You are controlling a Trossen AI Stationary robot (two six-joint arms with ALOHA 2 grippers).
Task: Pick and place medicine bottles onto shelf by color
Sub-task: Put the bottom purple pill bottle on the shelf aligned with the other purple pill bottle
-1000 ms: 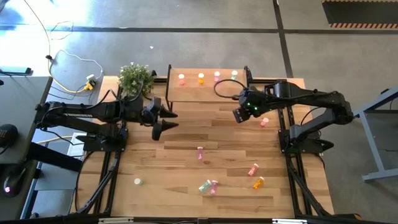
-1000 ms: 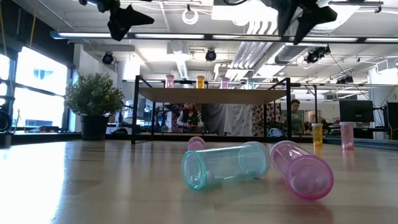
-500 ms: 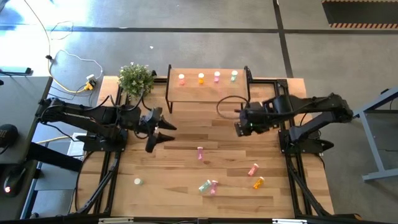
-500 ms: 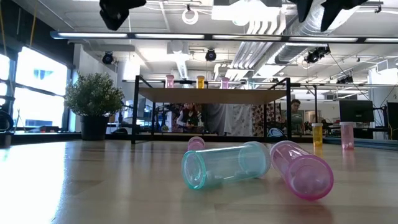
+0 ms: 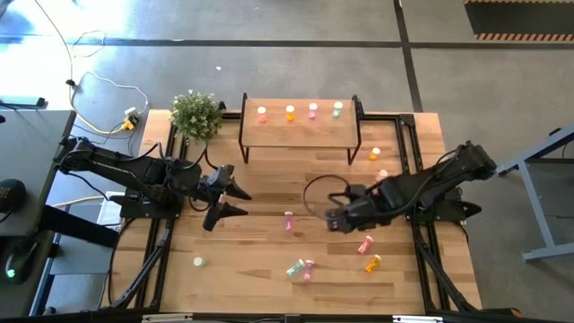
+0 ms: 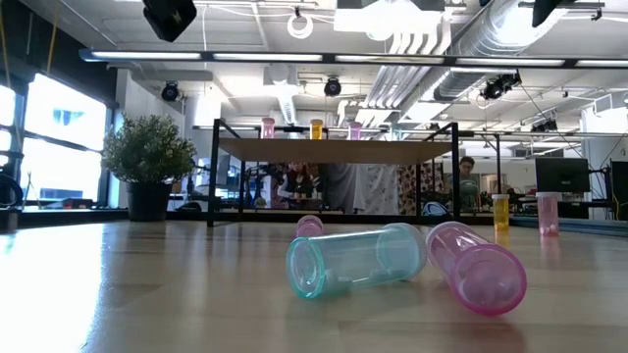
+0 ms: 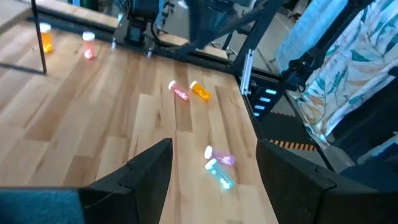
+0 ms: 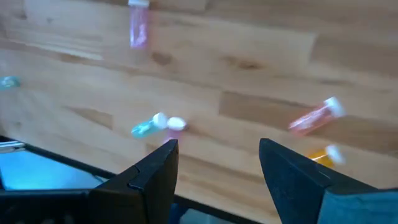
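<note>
Right hand (image 5: 334,218) – fingers spread, empty – hangs mid-worktop, a pale red bottle (image 5: 365,244) near it; left hand (image 5: 235,201) likewise open, empty.

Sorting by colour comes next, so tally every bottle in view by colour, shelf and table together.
Pink or pale red bottles: 6
Orange bottles: 3
Green bottles: 3
Total: 12
</note>
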